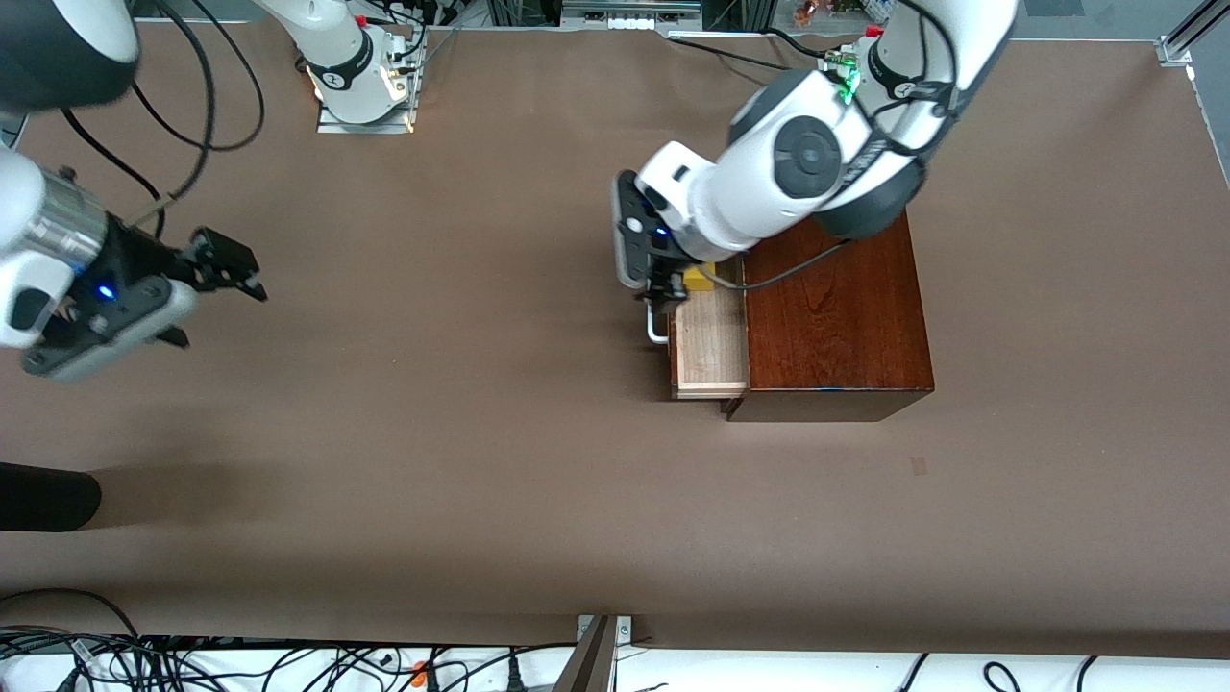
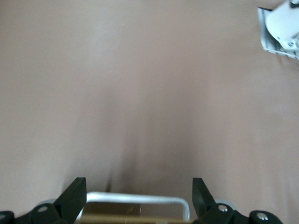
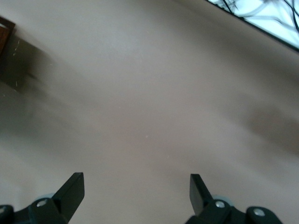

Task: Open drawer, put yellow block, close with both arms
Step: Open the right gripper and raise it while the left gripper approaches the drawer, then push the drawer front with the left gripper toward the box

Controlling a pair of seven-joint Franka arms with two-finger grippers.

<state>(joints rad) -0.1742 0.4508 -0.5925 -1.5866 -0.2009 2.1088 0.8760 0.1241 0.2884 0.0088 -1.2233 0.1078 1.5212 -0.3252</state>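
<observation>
The dark mahogany box [image 1: 836, 317] stands toward the left arm's end of the table. Its drawer [image 1: 711, 341] is pulled out, showing a pale wood tray. The yellow block [image 1: 698, 280] lies in the tray, partly hidden by the left hand. My left gripper [image 1: 663, 300] is open at the drawer front. In the left wrist view the white handle [image 2: 135, 199] lies between the open fingers [image 2: 74, 196], which do not grip it. My right gripper [image 1: 223, 312] [image 3: 135, 191] hangs open and empty over bare table near the right arm's end.
Brown table covering [image 1: 480, 432] spreads between the two arms. A dark rounded object [image 1: 43, 498] lies near the table's edge at the right arm's end. Cables [image 1: 192, 663] run along the front edge. The right arm's base [image 1: 360, 82] [image 2: 280, 30] stands at the top.
</observation>
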